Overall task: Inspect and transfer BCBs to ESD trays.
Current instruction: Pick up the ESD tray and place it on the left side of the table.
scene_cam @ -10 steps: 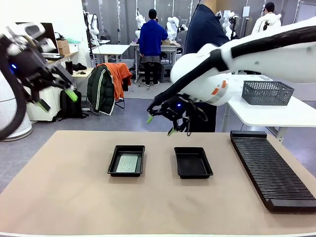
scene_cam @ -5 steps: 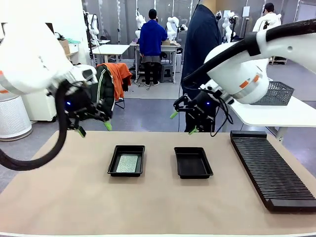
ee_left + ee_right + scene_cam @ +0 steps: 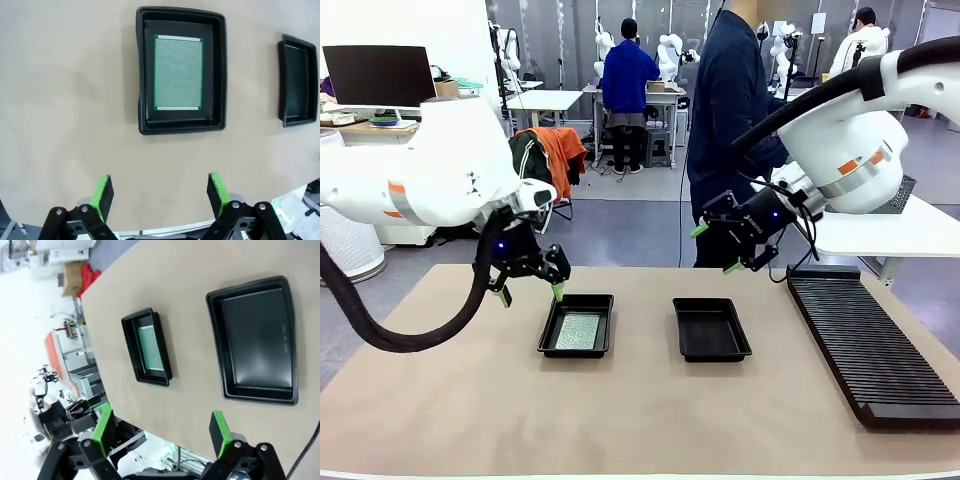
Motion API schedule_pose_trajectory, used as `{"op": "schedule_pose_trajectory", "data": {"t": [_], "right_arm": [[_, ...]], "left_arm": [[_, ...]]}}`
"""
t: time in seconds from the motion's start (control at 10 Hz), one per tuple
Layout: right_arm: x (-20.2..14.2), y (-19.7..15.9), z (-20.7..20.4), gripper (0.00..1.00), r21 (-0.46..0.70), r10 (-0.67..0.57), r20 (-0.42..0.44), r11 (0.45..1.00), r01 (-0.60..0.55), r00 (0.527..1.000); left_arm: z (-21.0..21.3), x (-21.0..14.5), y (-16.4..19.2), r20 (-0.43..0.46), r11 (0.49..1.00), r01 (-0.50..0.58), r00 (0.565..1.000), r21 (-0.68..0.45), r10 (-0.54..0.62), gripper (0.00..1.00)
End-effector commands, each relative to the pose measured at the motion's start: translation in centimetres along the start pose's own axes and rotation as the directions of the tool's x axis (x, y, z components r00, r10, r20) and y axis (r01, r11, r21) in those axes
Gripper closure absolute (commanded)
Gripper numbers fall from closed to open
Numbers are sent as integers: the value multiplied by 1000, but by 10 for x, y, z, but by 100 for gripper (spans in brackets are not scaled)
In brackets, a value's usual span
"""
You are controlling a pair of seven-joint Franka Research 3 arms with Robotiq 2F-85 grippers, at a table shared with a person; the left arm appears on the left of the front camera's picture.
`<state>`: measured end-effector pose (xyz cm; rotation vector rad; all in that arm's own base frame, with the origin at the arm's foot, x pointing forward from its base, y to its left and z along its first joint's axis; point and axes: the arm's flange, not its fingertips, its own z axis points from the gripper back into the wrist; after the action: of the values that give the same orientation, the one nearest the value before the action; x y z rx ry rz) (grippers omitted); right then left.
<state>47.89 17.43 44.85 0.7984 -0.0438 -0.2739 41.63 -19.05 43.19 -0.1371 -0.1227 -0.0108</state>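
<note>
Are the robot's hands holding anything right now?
Nothing is held. The left gripper is open above the table, and the right gripper is open in the air. The board lies flat in the left tray.

A robotics laboratory or test workshop is indicated. A broad tan desk point(image 3: 440, 400) is flanked by two white industrial arms, the left arm point(image 3: 420, 185) and the right arm point(image 3: 850, 140). A long black slotted rack point(image 3: 870, 345) and two black trays point(image 3: 577, 325) are laid out on the desk. Beyond it, an open hall with a grey floor point(image 3: 620, 225) is seen, furnished with white work tables point(image 3: 545, 98), a dark monitor point(image 3: 380, 75) and a chair draped with an orange jacket point(image 3: 563, 148). People are seen standing among the far tables, one person in a blue top point(image 3: 625, 75).
</note>
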Motion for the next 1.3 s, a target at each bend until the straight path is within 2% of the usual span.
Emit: {"op": "schedule_pose_trajectory", "data": {"t": [0.0,0.1,0.6,1.2], "right_arm": [[8,-22,1,0,65,-1,-30,998,3,1000],[0,0,0,0,0,0,0,1000,0,1000],[0,0,0,0,0,0,0,1000,0,1000],[0,0,0,0,0,0,0,1000,0,1000]], "left_arm": [[-17,20,-11,-4,999,-9,1000,49,9,0],[-28,27,-10,-12,997,-1,1000,81,2,0],[-92,67,-7,-53,989,37,998,141,-30,0],[-138,101,-6,-68,988,40,997,149,-31,0]]}}
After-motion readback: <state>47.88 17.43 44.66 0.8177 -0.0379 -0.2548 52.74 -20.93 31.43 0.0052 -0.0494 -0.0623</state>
